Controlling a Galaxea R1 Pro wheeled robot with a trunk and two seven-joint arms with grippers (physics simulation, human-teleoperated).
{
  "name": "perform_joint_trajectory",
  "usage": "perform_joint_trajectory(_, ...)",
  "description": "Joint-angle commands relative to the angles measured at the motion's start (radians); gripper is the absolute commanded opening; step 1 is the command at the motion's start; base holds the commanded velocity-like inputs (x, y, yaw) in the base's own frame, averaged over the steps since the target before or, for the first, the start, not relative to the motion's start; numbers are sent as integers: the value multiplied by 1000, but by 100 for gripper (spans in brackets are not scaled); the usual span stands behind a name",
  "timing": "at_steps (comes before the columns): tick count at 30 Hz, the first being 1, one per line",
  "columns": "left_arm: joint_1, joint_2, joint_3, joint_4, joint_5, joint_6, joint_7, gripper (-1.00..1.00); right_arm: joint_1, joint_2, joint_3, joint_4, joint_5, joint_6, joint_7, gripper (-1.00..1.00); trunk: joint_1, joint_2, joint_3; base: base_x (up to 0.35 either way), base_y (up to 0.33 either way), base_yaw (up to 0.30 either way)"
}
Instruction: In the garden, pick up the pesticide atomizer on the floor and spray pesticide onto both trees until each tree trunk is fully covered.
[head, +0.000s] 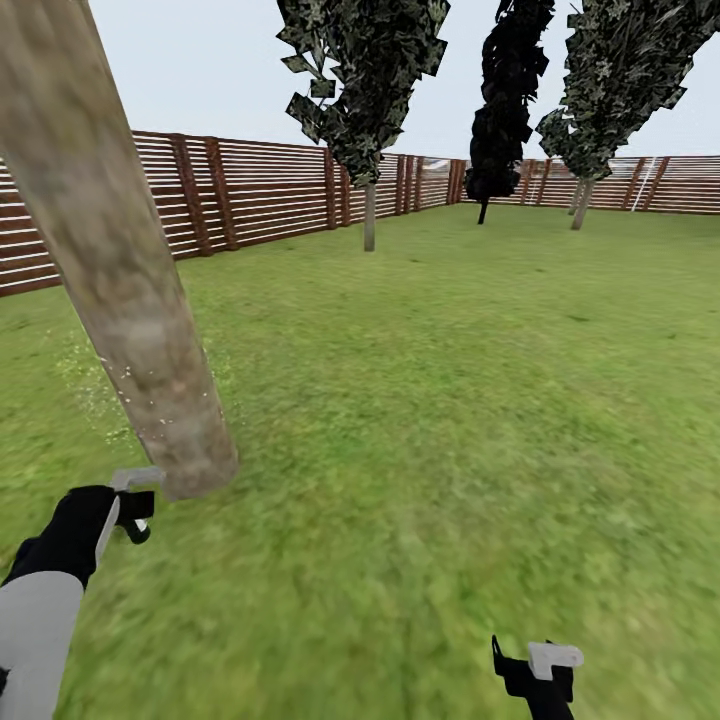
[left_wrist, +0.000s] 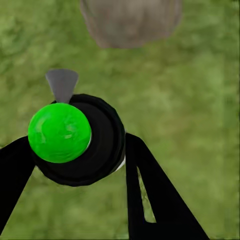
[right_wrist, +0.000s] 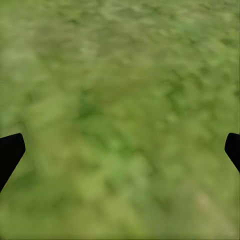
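The left gripper (left_wrist: 75, 150) has its fingers clamped on the pesticide atomizer (left_wrist: 75, 137), its grey nozzle (left_wrist: 62, 84) aimed at the tree trunk (head: 120, 270) base; white pesticide specks (head: 128, 375) dot the bark; the right gripper (right_wrist: 120, 150) hangs above the grass (right_wrist: 120, 100), fingers spread wide.

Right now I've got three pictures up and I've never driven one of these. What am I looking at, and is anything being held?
It is a wheeled robot with two arms, each ending in a claw. The big picture looks down from its head across the lawn: a thick tree trunk stands close on the left, flecked with white pesticide specks, with the fence behind. The other two pictures look along each claw. The left claw grips the atomizer, seen as a black body with a green ball and a grey nozzle facing the trunk's base. The right claw is open over bare grass, holding nothing.
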Motion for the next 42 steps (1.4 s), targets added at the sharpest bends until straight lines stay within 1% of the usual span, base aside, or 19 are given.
perform_joint_trajectory(1,5,-28,-5,-2,-10,-9,0,-100,0,0,0,0,0,0,0,100,0,0,0,0,0,0)
perform_joint_trajectory(2,7,-29,-1,-4,-10,-31,0,-100,0,0,0,0,0,0,1,100,0,0,0,0,0,0)
perform_joint_trajectory(3,8,-27,2,-7,-12,-69,1,-100,0,0,0,0,0,0,1,100,0,0,0,80,-49,0)
perform_joint_trajectory(6,9,-34,-3,-8,-14,-100,5,-100,0,-2,0,0,0,0,0,100,0,0,0,197,-154,0)
perform_joint_trajectory(9,10,-37,-1,0,-11,-101,58,-100,0,-3,0,0,0,0,0,100,0,0,0,239,-181,0)
perform_joint_trajectory(11,10,-37,0,4,-11,-100,70,-100,0,-2,0,0,0,0,0,100,0,0,0,241,-178,0)
perform_joint_trajectory(14,9,-37,0,8,-11,-100,72,-100,0,-3,0,0,-1,0,0,100,0,0,0,241,-176,65)
perform_joint_trajectory(21,11,-37,0,9,-11,-99,72,-100,0,-3,0,0,-2,0,0,100,0,0,0,239,-179,267)
perform_joint_trajectory(26,11,-37,2,24,-11,-99,72,-100,0,-3,0,0,-1,0,0,100,0,0,0,186,-213,33)
perform_joint_trajectory(32,13,-36,5,40,-11,-100,74,-100,0,-2,0,0,-1,0,0,100,0,0,0,40,-262,11)
perform_joint_trajectory(38,13,-35,6,41,-11,-96,74,-100,0,-1,0,0,-1,0,0,100,0,0,0,16,-271,263)
perform_joint_trajectory(42,14,-26,8,66,-12,-95,75,-100,0,-1,0,0,-1,0,0,100,0,0,0,131,-265,272)
